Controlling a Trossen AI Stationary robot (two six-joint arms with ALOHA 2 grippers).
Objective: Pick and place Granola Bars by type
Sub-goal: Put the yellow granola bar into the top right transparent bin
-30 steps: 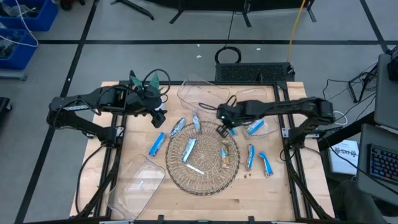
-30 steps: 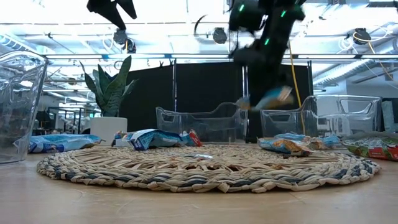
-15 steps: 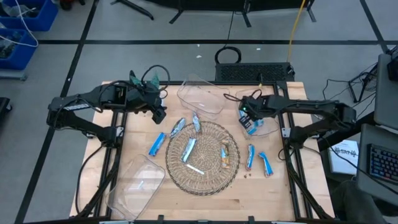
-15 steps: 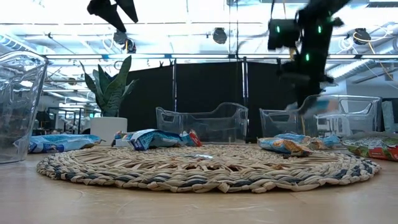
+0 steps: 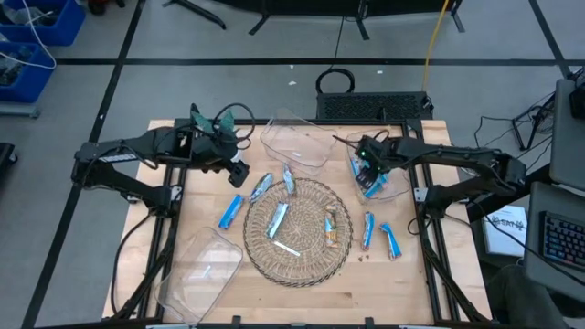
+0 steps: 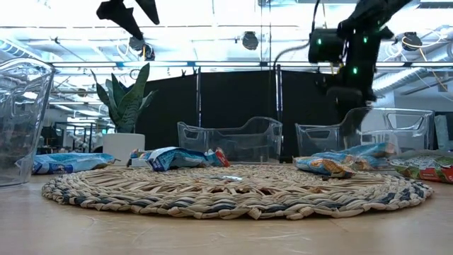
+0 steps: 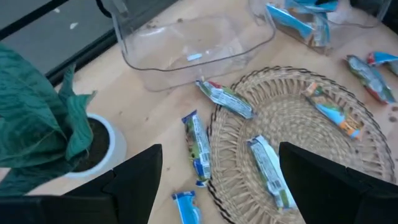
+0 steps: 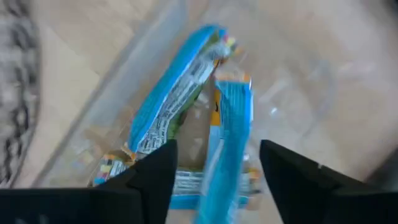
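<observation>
My right gripper (image 5: 366, 165) hangs open over the clear bin (image 5: 391, 189) at the table's right. In the right wrist view its fingers stand apart on either side of a bright blue granola bar (image 8: 231, 127), which lies in the bin beside another blue bar (image 8: 171, 102). Other granola bars lie on the round woven mat (image 5: 302, 260) and on the table around it. My left gripper (image 5: 237, 171) is open in the air near the plant, over the table's far left; nothing is between its fingers (image 7: 134, 180).
An empty clear bin (image 5: 294, 143) stands at the far middle, and another (image 5: 196, 265) at the near left. A potted plant (image 5: 215, 122) is at the far left. Loose bars (image 5: 230, 211) (image 5: 367, 230) lie beside the mat; a white stick (image 5: 286, 249) lies on it.
My right gripper has carried a blue bar from the mat's far right rim toward the table's right and far edges, to above the right bin. It has let the bar go there. The bar has dropped into the bin and lies with the others.
</observation>
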